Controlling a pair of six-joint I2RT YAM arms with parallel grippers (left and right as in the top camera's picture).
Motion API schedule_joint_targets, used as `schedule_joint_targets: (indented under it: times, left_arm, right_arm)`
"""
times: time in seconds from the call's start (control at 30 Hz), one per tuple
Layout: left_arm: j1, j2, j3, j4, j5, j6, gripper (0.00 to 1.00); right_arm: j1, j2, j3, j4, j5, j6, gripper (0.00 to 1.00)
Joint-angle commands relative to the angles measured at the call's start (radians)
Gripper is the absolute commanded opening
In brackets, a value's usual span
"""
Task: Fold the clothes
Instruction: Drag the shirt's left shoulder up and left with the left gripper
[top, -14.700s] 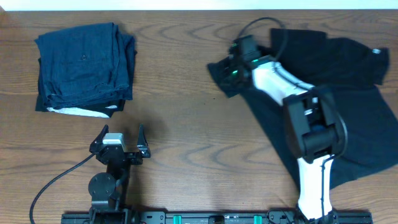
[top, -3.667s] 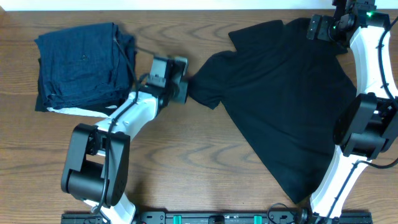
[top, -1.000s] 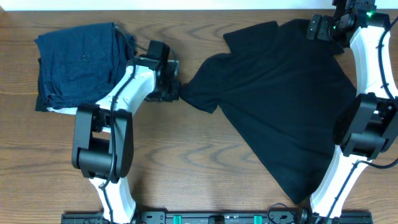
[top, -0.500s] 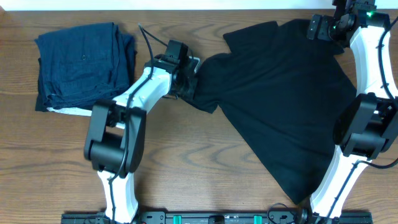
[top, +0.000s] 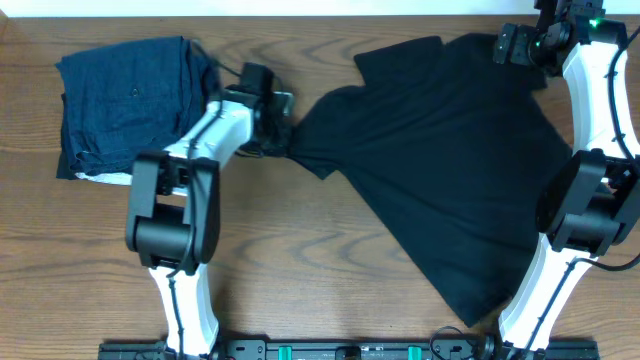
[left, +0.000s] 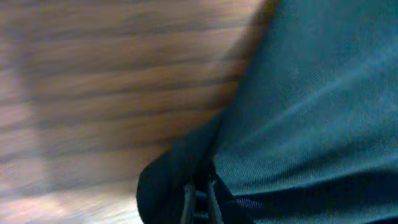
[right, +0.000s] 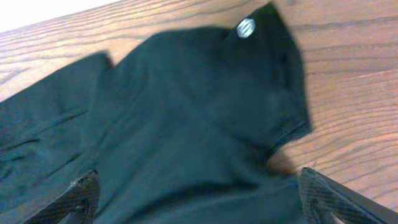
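Overhead: black shirt (top: 450, 160) spread flat, sleeve (top: 318, 140) pinched by left end effector (top: 286, 138).

A black short-sleeved shirt (top: 450, 170) lies spread, lightly wrinkled and skewed, over the right half of the worktop (top: 300, 260), one sleeve (top: 312, 145) drawn to a point toward a neatly folded stack of dark blue clothes (top: 135, 100) at far left, a white layer (top: 115, 180) showing beneath it.
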Motion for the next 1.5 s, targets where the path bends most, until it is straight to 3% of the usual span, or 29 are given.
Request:
schedule_joint_targets:
  times: [0.0, 0.27, 0.8, 0.97, 1.03, 1.07, 1.3, 1.47]
  left_arm:
    - [0.042, 0.055, -0.021, -0.045, -0.107, -0.006, 0.11]
    - [0.014, 0.055, -0.027, -0.150, -0.108, -0.005, 0.11]
    - [-0.017, 0.004, 0.021, -0.149, -0.106, -0.006, 0.13]
    - [-0.066, -0.091, 0.101, -0.128, -0.020, 0.020, 0.29]
    - [-0.087, -0.113, 0.120, -0.060, 0.061, 0.080, 0.64]
    - [-0.098, -0.116, 0.120, -0.008, 0.093, 0.123, 0.70]
    - [-0.164, -0.024, 0.120, 0.288, 0.114, 0.402, 0.80]
    - [-0.172, 0.072, 0.120, 0.402, 0.108, 0.495, 0.80]
  right_arm:
    - [-0.002, 0.005, -0.001, -0.001, -0.003, 0.005, 0.99]
    - [-0.002, 0.005, -0.001, -0.001, -0.003, 0.005, 0.99]
    - [-0.002, 0.005, -0.001, -0.001, -0.003, 0.005, 0.99]
    - [-0.002, 0.005, -0.001, -0.001, -0.003, 0.005, 0.99]
    - [-0.002, 0.005, -0.001, -0.001, -0.003, 0.005, 0.99]
    - [-0.002, 0.005, -0.001, -0.001, -0.003, 0.005, 0.99]
    - [-0.002, 0.005, -0.001, -0.001, -0.003, 0.005, 0.99]
    - [-0.002, 0.005, -0.001, -0.001, -0.003, 0.005, 0.99]
